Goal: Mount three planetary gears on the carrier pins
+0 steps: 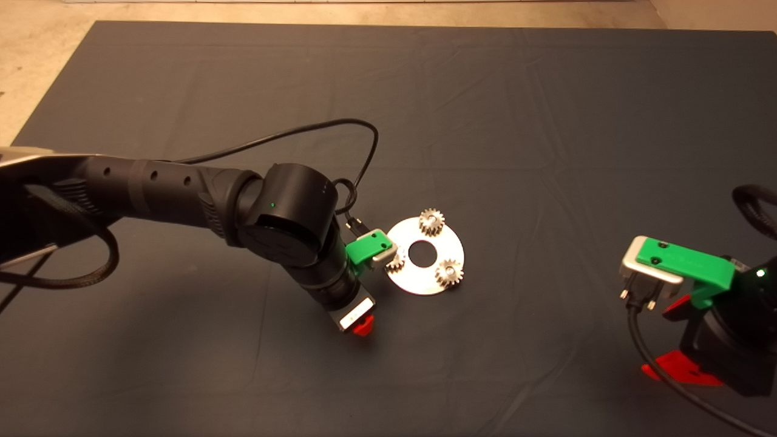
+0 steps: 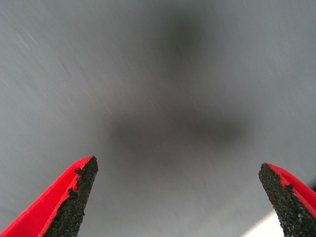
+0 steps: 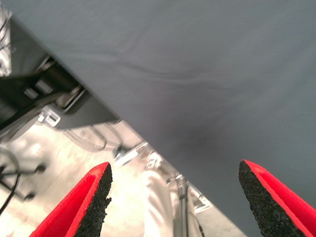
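Three planetary gears (image 1: 431, 222) sit on the carrier pins of the round metal plate (image 1: 425, 283), which lies on the worktop's dark mat (image 1: 485, 109). The left gripper (image 2: 177, 197) hovers just beside the plate, fingers (image 2: 74, 202) released and empty. The right gripper (image 3: 173, 202) moves well apart from the plate, fingers spread.

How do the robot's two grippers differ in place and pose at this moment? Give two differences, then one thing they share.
The left gripper is out over the mat beside the round plate; the right gripper moves near the mat's edge. The left gripper sees mat and a bit of the plate; the right gripper sees mat and floor. Both are open and hold nothing.
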{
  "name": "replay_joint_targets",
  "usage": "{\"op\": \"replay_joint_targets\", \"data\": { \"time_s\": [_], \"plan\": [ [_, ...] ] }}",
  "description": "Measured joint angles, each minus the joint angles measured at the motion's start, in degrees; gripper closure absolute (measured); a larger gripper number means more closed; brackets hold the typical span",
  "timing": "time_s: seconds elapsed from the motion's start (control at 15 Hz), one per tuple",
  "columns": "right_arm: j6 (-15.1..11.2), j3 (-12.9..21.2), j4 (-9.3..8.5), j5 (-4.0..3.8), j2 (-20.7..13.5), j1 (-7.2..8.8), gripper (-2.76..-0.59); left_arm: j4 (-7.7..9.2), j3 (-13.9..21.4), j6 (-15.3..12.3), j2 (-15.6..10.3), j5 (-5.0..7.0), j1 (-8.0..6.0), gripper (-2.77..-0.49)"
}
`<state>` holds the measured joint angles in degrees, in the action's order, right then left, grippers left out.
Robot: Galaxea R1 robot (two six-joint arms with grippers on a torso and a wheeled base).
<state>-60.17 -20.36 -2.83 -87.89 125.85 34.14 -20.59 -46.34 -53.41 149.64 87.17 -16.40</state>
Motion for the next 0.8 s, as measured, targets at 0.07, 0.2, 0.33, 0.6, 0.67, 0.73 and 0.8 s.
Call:
{"op": "replay_joint_targets", "data": {
  "time_s": [0.07,0.2,0.33,0.6,0.67,0.73,0.8],
  "plan": [
    [-1.0,0.0,0.35,0.04,1.8,-2.00,-1.89,1.16,0.6,-0.4,-0.5,0.01,0.00,-2.33],
    [-4.0,0.0,1.62,-0.03,7.3,-6.01,-1.89,2.66,2.1,-1.8,-1.5,0.17,0.00,-2.33],
    [-7.6,0.0,4.08,0.04,15.0,-9.39,-1.89,3.40,3.9,-3.7,-2.0,0.21,0.01,-2.33],
    [-11.3,0.0,7.62,0.25,19.8,-16.24,-1.89,4.56,12.4,-10.2,-5.9,0.28,0.02,-2.33],
    [-11.7,0.0,8.62,0.15,19.8,-18.10,-1.89,5.27,14.7,-10.9,-7.0,0.15,0.03,-2.33],
    [-11.9,0.0,9.34,0.18,19.8,-19.29,-1.89,6.07,16.1,-11.8,-8.2,0.12,0.02,-2.33],
    [-12.2,0.0,10.04,0.19,19.7,-19.86,-1.89,6.34,16.7,-12.1,-9.3,0.26,0.04,-2.33]
  ]
}}
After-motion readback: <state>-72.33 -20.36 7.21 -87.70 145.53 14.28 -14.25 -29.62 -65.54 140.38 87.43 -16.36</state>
